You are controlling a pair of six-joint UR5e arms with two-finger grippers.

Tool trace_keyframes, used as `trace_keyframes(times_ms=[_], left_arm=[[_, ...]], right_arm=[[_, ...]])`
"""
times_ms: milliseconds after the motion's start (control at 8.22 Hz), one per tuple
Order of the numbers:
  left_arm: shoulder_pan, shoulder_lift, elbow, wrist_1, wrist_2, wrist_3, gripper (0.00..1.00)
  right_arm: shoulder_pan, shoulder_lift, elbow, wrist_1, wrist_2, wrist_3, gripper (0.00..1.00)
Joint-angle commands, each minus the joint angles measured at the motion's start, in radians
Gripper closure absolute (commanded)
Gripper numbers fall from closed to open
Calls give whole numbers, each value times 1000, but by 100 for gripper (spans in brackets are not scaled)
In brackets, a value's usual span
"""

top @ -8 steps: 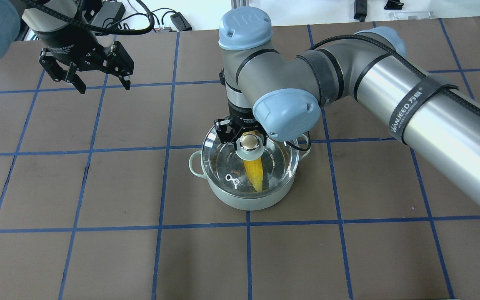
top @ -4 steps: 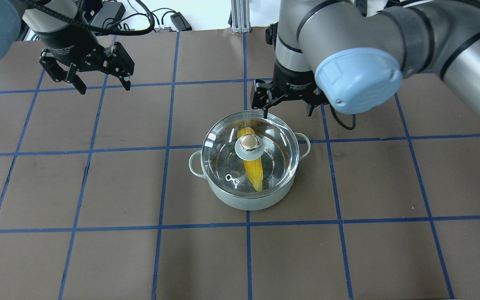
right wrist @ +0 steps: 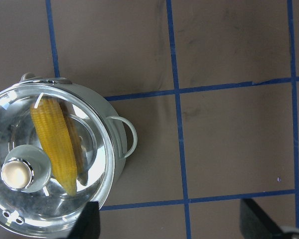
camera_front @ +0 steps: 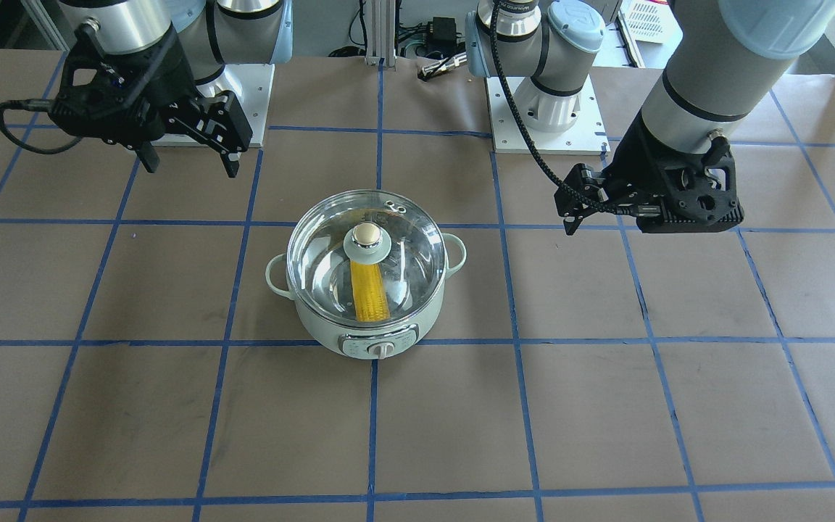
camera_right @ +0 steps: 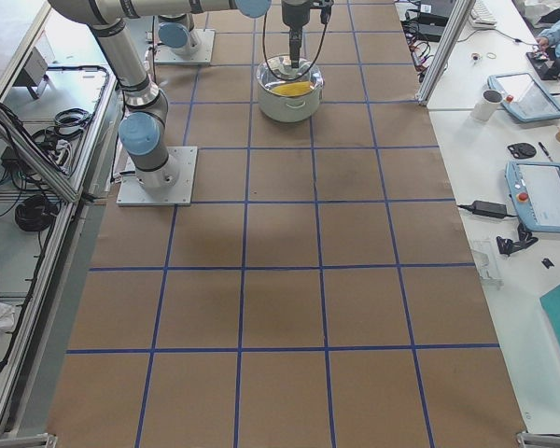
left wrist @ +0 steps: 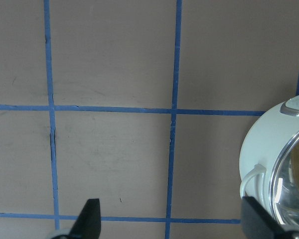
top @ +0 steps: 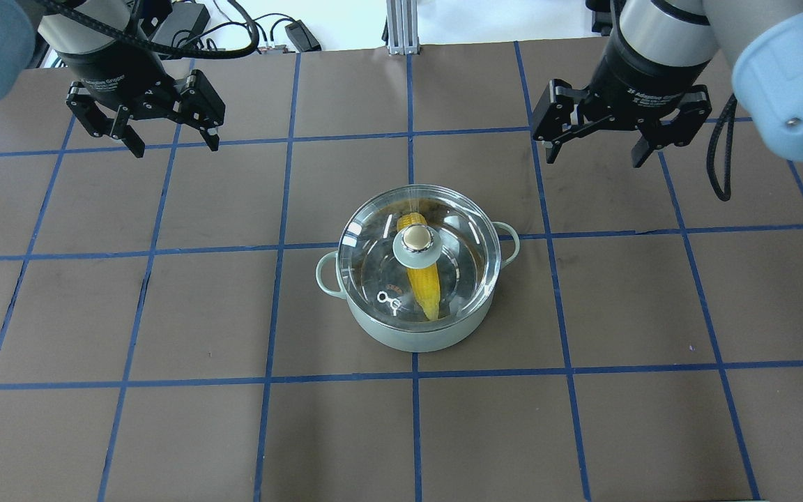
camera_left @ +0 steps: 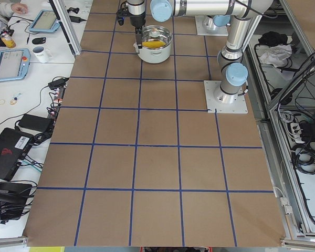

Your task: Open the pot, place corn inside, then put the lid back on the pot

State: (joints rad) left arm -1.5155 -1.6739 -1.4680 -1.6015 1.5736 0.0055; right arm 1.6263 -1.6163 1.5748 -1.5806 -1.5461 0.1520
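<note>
Corn (top: 424, 282) lies inside the pot (top: 408, 340) beneath the seated lid (top: 368, 244), so the task looks finished, and the left gripper (top: 175, 146) and right gripper (top: 597, 159) hang wide, empty, well apart.

Left pincer (top: 177, 143) at ten o'clock of the overhead view, jaws spread wide, tips pointing down, right pincer (top: 594, 155) at two o'clock, jaws likewise wide apart, both arms held aloft
</note>
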Motion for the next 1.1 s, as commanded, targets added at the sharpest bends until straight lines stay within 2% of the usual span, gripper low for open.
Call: trace_keyframes(times_ms=[0,974], left_arm=[[0,0,0,0,0,1,0],[0,0,0,0,2,2,0]], right_arm=[[-17,-27,1,47,10,-12,0],[-13,-33,2,45,15,-57,0]])
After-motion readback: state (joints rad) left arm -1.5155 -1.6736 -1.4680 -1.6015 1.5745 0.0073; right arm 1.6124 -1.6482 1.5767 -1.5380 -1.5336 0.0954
